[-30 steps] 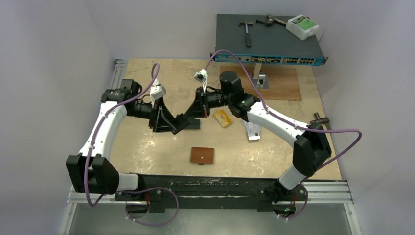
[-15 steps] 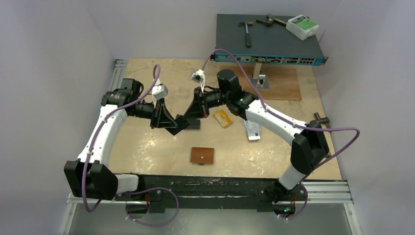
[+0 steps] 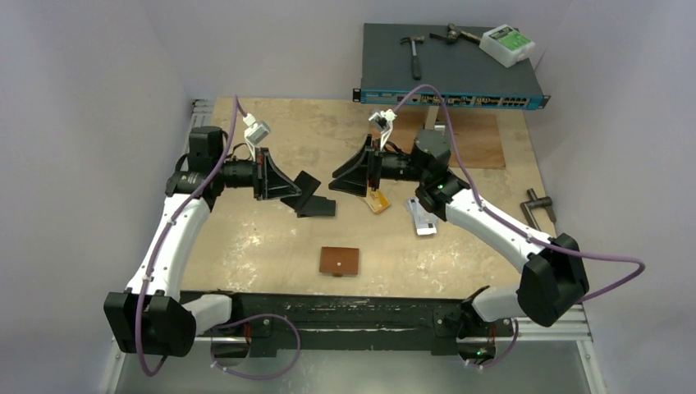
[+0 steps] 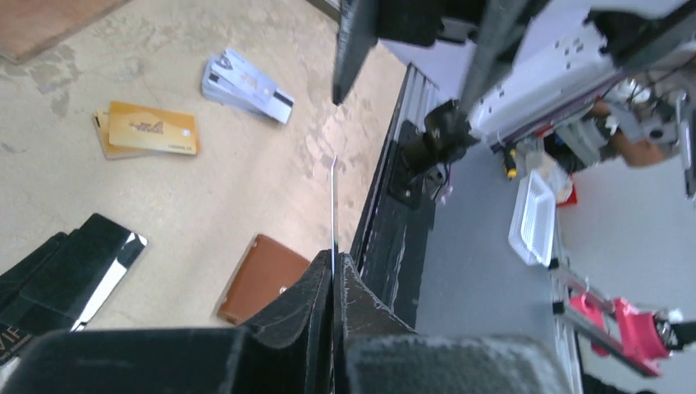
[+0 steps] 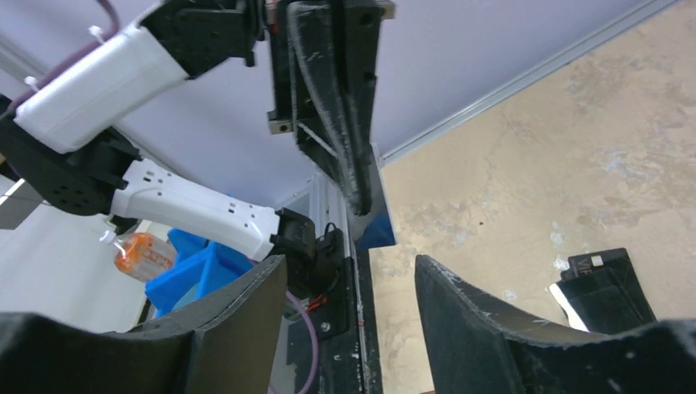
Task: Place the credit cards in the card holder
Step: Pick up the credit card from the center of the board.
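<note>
My left gripper (image 3: 292,190) is shut on a black credit card (image 3: 307,181) and holds it in the air; in the left wrist view the card (image 4: 333,205) shows edge-on between the closed fingertips (image 4: 334,264). My right gripper (image 3: 335,182) faces it a short way to the right, open and empty (image 5: 349,264). More black cards (image 3: 317,208) lie on the table below, with gold-orange cards (image 3: 377,201) and silvery white cards (image 3: 423,218) to the right. The brown card holder (image 3: 340,261) lies shut near the front edge.
A network switch (image 3: 451,74) stands at the back with a hammer (image 3: 414,51) and a white box (image 3: 507,44) on it. A brown board (image 3: 472,139) lies before it. A metal tool (image 3: 538,203) sits at the right edge.
The black card has passed from my right gripper to my left. My left gripper shut on it and rose a little; my right gripper opened and pulled away to the right.
</note>
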You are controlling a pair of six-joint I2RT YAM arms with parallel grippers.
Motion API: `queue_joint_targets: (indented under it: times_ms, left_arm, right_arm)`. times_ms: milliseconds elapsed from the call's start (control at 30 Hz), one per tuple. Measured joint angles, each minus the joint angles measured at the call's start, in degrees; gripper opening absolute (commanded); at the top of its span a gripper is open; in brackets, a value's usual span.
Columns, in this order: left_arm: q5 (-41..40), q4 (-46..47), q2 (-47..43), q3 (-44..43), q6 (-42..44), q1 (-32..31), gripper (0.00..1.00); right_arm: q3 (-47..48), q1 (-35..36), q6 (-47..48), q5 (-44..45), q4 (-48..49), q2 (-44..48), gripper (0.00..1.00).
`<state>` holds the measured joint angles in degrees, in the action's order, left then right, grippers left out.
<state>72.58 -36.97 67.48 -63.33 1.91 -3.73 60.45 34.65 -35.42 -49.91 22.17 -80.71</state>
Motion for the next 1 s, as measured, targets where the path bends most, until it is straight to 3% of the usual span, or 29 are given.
queue_joint_targets:
  times_ms: [167, 400, 633, 967, 1000]
  left_arm:
    - [0.07, 16.33, -2.4, 5.16, -19.34, 0.35, 0.0]
    - [-1.73, 31.54, -6.45, 9.62, -36.5, 0.35, 0.0]
    - [-2.54, 41.33, -6.95, 12.9, -47.08, 0.11, 0.0]
    - [-3.04, 45.09, -8.5, 13.55, -50.88, -0.52, 0.0]
    - [-3.06, 45.4, -8.63, 13.55, -50.93, -0.55, 0.0]
  right_arm:
    - [-2.84, 0.35, -3.19, 2.89, 5.79, 2.62, 0.64]
    - [-5.29, 2.29, -8.15, 7.48, 11.63, 1.64, 0.59]
    - [-5.31, 7.02, -13.81, 11.45, 19.45, -2.27, 0.39]
    - [-5.4, 8.33, -21.46, 14.6, 28.79, -5.95, 0.0]
    - [-5.4, 8.35, -21.86, 14.78, 29.24, -6.16, 0.0]
